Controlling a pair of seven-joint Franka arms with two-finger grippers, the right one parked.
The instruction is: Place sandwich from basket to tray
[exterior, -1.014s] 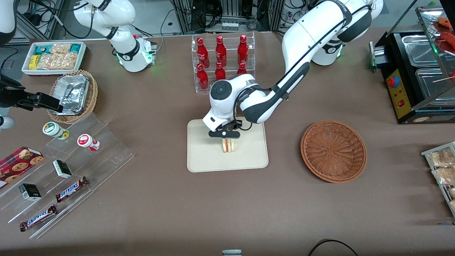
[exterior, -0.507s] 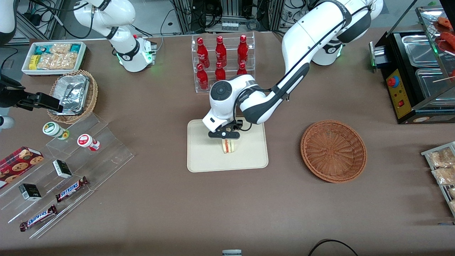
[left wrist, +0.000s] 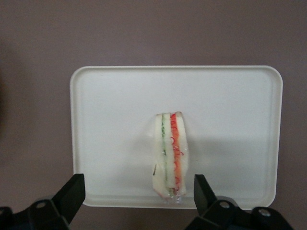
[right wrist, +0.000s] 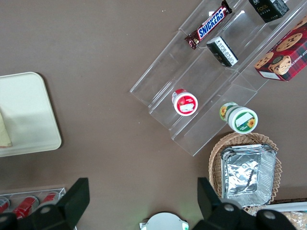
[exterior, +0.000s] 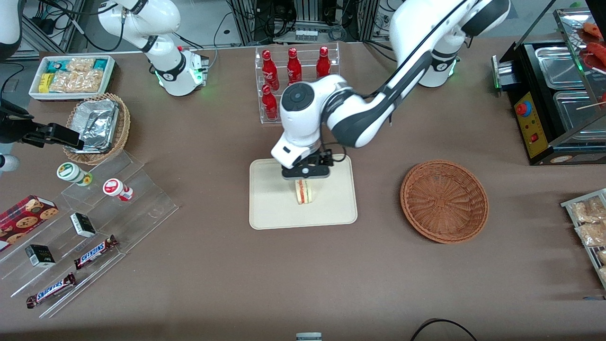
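Observation:
The sandwich (exterior: 303,191) (left wrist: 169,155), a pale wedge with red, orange and green layers, stands on its edge on the cream tray (exterior: 272,208) (left wrist: 110,115). My gripper (exterior: 306,172) (left wrist: 136,194) hangs open above it, clear of the bread, with one black finger (left wrist: 72,191) on each side of the wedge. The reddish-brown wicker basket (exterior: 444,201) sits beside the tray toward the working arm's end of the table, with nothing in it. An edge of the tray (right wrist: 29,115) and a sliver of the sandwich (right wrist: 4,132) show in the right wrist view.
A clear rack of red bottles (exterior: 294,76) stands farther from the front camera than the tray. Toward the parked arm's end are acrylic steps with snacks (exterior: 94,222), a tan basket of foil containers (exterior: 97,127) and a white snack bin (exterior: 73,76). A black food warmer (exterior: 554,99) stands at the working arm's end.
My gripper has let go of the sandwich and risen above it; the arm has lifted. The sandwich stays standing on the tray.

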